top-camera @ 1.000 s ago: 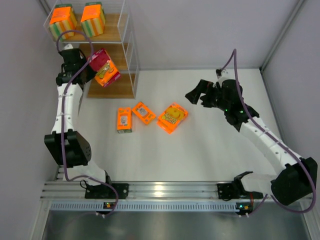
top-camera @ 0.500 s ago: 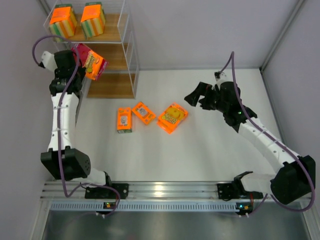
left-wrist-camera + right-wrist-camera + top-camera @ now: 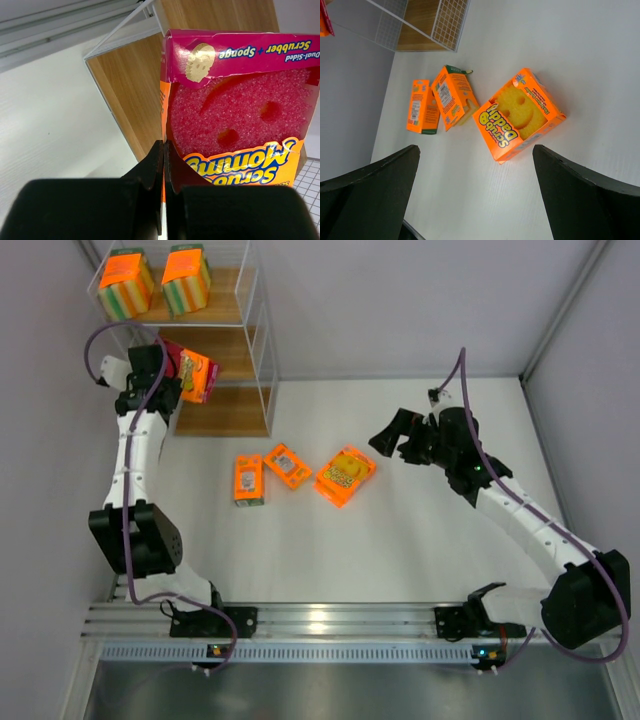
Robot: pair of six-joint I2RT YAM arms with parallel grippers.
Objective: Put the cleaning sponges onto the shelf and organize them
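Nudged back toward the shelf (image 3: 225, 350), left claw (image 3: 163, 165) pinches the pink sponge pack (image 3: 240, 110) by its card edge beside the middle board; light, crushable box, so the stiff rim suits gripping. Right claw (image 3: 397, 433) gapes wide above the desk (image 3: 400, 560)

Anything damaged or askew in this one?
The pink sponge pack, pinched by its edge in the left claw, looks creased at a corner of its cardboard header. It is also held at a tilt.

White table (image 3: 400, 560); grey walls (image 3: 400, 300) on 3 sides; aluminium rail (image 3: 330, 620) along near edge.
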